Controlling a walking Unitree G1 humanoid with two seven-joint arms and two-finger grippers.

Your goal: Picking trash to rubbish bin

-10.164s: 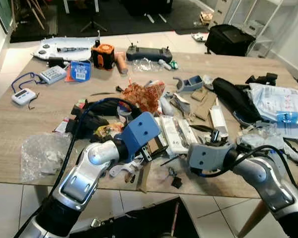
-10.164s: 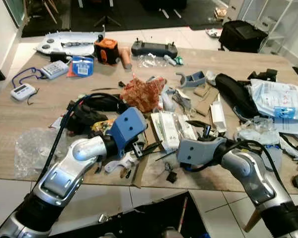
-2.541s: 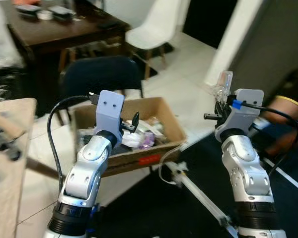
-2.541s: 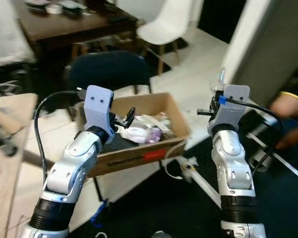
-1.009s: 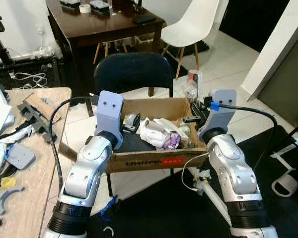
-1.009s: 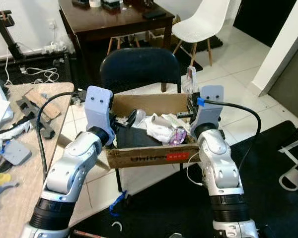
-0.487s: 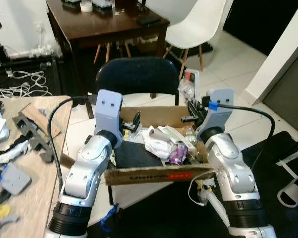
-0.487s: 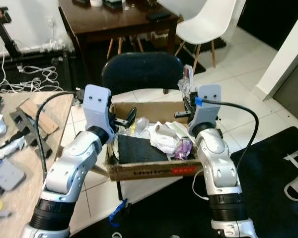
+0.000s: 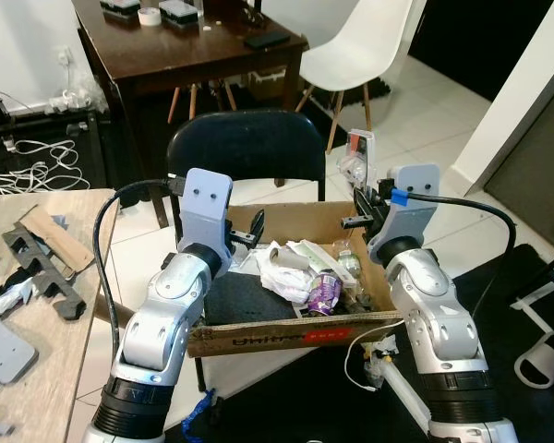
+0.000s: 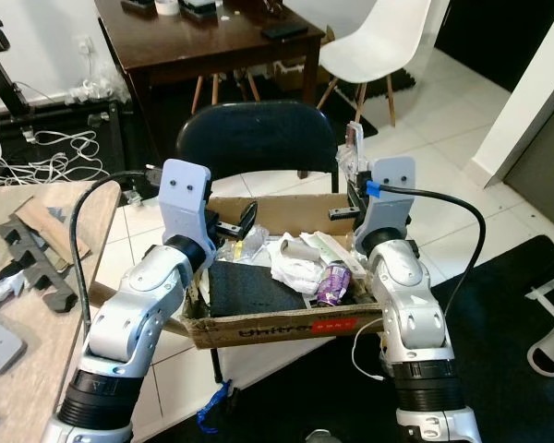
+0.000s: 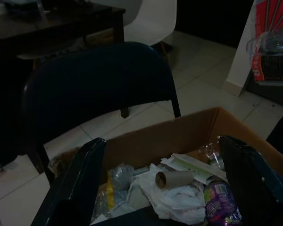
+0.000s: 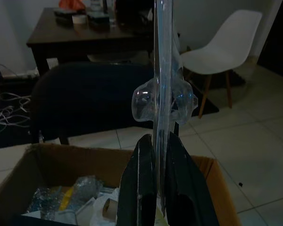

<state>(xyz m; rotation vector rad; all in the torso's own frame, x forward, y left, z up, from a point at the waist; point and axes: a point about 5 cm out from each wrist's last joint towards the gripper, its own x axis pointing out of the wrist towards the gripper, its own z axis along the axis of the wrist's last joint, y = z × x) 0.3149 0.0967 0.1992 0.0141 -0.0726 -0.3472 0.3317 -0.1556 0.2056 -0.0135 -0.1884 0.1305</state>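
1. Centrally, the right gripper (image 9: 360, 195) pinches a clear blister pack (image 9: 355, 159) upright above the box's (image 9: 286, 334) right corner.
2. Left gripper (image 11: 162, 181) hangs wide open, empty, over the box's left.

Brown cardboard box (image 9: 286, 334) — red label; purple bottle (image 9: 322, 288); clear blister pack (image 12: 162, 94); white chair (image 9: 362, 41).

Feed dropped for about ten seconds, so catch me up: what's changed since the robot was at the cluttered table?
The robot has turned from the table to the cardboard box on the dark chair. The right gripper now pinches a clear blister pack over the box. The left gripper stays open and empty.
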